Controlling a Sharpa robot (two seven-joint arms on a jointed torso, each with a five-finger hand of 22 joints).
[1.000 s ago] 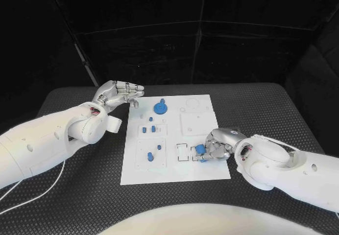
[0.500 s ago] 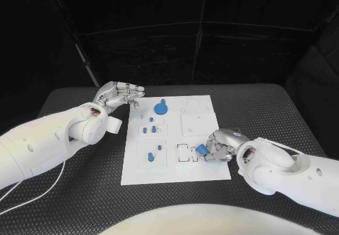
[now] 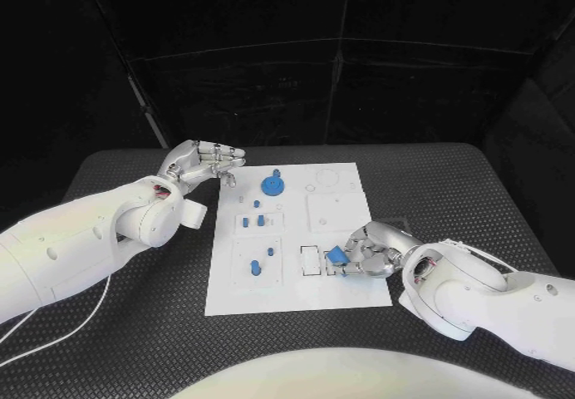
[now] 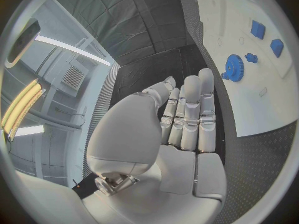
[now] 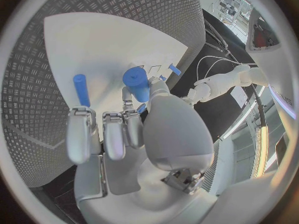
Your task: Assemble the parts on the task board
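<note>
1. Blue cylindrical part (image 5: 136,82) is pinched in the right hand (image 3: 374,249) fingers above the task board (image 3: 347,287) near its slotted recess.
2. Part looks rigid, light and smooth; grip its sides firmly.
3. Left hand (image 3: 201,160) hovers beside the board, fingers curled together, holding nothing.
</note>
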